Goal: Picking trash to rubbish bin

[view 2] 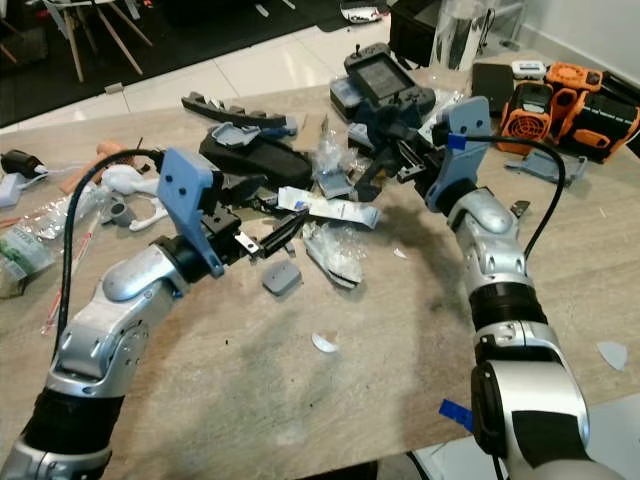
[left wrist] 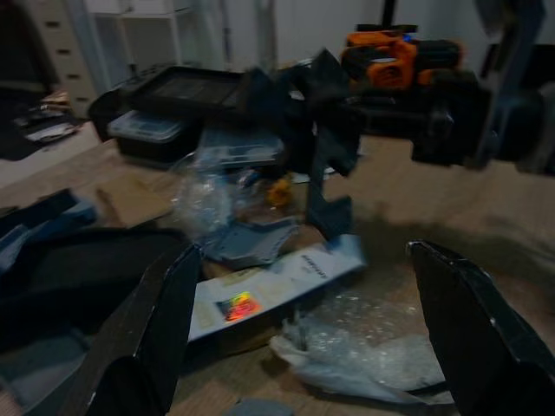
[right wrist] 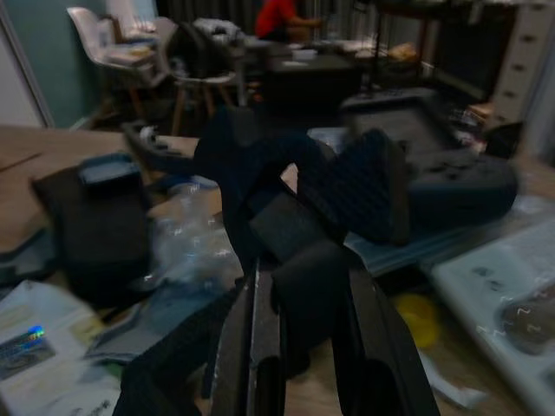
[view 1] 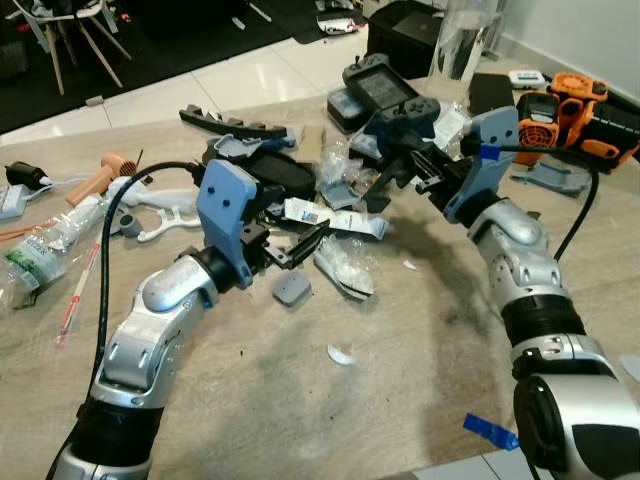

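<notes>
Wrist views are dim and motion-blurred; fine detail on the clutter cannot be read. The black foam scrap [right wrist: 299,208] is partly hidden by the right gripper [view 1: 400,165] that clamps it: fingers clenched on its lower edge, the rest projecting beyond the fingertips. The scrap is dark, matte, irregular, with angular cut-outs, lifted clear of the wooden table [view 1: 300,400].

Left gripper [view 1: 300,245] is released, fingers [left wrist: 147,329] spread wide and low over the table. Between and just beyond them lies crinkled clear plastic wrap [left wrist: 364,347], glossy and shapeless. A flat white carton [left wrist: 277,282] with a small holographic sticker lies past that. A small grey foam piece [view 1: 291,289] lies beside the left fingers. The black game controller [view 1: 385,90] sits beyond the right fingertips.
</notes>
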{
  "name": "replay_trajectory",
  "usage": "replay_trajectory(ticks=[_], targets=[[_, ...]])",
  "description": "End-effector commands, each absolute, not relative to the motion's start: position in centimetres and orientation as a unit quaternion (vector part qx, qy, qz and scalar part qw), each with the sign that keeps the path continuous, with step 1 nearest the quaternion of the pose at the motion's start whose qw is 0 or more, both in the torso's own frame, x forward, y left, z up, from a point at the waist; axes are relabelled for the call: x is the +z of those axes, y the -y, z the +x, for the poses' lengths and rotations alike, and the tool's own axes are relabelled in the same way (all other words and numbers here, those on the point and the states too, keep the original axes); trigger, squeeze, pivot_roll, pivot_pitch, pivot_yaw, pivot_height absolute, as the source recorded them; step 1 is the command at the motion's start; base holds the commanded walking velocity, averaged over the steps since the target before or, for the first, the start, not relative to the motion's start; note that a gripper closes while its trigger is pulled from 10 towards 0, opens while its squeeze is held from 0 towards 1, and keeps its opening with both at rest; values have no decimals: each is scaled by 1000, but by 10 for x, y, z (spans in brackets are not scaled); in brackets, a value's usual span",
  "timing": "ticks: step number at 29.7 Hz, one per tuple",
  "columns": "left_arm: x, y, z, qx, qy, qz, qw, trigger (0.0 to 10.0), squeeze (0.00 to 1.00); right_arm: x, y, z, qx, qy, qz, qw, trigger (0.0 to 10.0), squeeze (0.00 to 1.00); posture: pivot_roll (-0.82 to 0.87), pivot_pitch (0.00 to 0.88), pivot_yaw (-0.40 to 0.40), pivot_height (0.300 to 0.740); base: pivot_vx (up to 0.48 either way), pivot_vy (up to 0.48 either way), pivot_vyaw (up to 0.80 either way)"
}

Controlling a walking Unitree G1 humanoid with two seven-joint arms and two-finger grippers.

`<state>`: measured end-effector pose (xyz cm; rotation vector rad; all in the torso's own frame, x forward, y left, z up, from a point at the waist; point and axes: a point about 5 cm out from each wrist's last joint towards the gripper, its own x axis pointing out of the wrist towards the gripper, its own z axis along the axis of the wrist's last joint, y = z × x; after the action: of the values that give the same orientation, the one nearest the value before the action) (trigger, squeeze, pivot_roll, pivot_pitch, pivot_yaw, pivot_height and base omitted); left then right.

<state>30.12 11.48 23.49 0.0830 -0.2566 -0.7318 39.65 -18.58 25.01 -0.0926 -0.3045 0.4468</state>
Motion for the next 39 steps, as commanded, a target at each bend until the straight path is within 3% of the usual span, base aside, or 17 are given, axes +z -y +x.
replay_trajectory(ticks=[1,12,17,27,31,33,39], targets=[[235,-119,298,-353,125,41,926,10000,0,239,173,398,256,139,-58,955,10000,0,69,260,100,740,0,0,0],[235,-116,297,-358,125,39,924,10000,0,211,153,390,381,88,-48,919,10000,0,57,240,97,740,0,0,0],[237,-115,297,-360,131,37,923,10000,0,215,158,388,387,107,-30,915,10000,0,53,228,90,740,0,0,0],[246,-117,299,-357,149,2,922,10000,0,315,159,362,419,280,17,864,10000,0,30,201,90,740,0,0,0],[238,-125,309,-294,129,48,946,10000,0,333,172,364,337,298,31,893,10000,0,26,196,85,740,0,0,0],[231,-135,316,-247,112,51,961,10000,0,324,180,366,275,287,12,917,10000,0,22,189,80,740,0,0,0],[224,-163,320,-130,117,60,983,10000,0,288,191,356,155,270,0,950,10000,0,-2,167,85,740,0,0,0]])
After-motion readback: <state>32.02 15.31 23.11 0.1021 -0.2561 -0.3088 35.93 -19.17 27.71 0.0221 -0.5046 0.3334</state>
